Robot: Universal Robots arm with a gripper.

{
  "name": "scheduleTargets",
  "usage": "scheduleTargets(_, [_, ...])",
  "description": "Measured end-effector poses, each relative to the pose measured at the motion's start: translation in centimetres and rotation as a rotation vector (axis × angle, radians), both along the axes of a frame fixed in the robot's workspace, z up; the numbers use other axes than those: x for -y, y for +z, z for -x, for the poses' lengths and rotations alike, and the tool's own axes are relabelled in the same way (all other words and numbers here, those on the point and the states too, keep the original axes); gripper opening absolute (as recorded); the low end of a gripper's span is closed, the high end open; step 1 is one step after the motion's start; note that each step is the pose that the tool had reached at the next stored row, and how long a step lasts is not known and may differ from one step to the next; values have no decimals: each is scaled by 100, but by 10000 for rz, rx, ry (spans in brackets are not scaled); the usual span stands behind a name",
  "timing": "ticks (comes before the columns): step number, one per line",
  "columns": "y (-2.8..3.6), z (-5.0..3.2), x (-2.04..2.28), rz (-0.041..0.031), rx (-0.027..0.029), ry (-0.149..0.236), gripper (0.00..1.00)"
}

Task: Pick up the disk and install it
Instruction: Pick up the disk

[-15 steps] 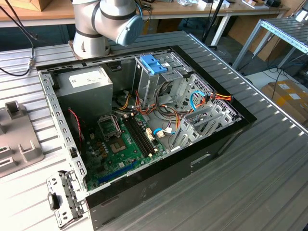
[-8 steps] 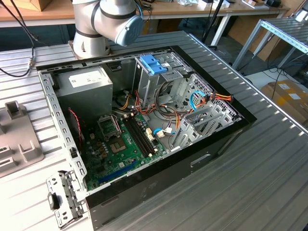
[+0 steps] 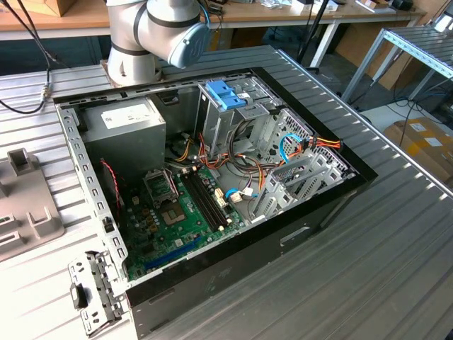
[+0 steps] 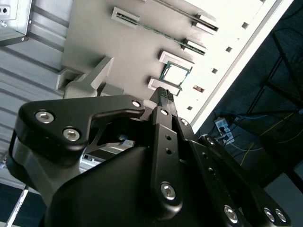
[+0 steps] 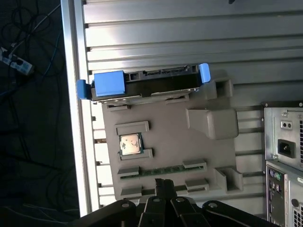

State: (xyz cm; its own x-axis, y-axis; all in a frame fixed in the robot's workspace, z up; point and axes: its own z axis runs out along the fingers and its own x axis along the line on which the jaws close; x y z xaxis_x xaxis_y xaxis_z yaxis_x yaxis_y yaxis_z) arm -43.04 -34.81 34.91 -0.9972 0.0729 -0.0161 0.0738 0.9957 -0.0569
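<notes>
On the exterior view's left I have the grey tray (image 3: 32,212) lying on the slatted table (image 3: 396,255), with the open case (image 3: 283,234) close beside it. Inside the case, going across from that side, sit the power supply (image 3: 131,124), the green board (image 3: 177,212) and the cage (image 3: 226,99) with its light-blue top. The arm (image 3: 156,35) stands behind the case. In the first wrist view the disk (image 5: 156,79) stands on its edge in a slot at one end of the tray, with a blue rail at each of its ends and nothing gripping it. A chip (image 5: 130,144) and a memory stick (image 5: 161,171) rest in the tray. The gripper hangs high over the tray's middle, roughly above the chip and apart from the disk. As far as I can make out from the dark tips, the gripper is closed on itself and carries nothing. In the second wrist view the chip lies just past one fingertip (image 4: 163,97).
</notes>
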Motion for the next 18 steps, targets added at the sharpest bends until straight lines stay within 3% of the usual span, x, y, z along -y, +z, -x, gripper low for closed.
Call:
scheduleTargets(1, [-2, -1, -4, -67, 0, -1, 11])
scheduleTargets(2, [-8, -1, -7, -200, 2, -1, 11])
scheduleTargets(3, [-12, -2, -10, -271, 1, -2, 11])
scheduleTargets(4, [-15, -4, -13, -293, 0, -3, 11])
scheduleTargets(6, [-24, -9, -34, -299, 1, -1, 11])
scheduleTargets(13, [-23, -9, -35, -298, -1, 5, 11])
scheduleTargets(18, [-23, -10, -35, -298, -6, 323, 11])
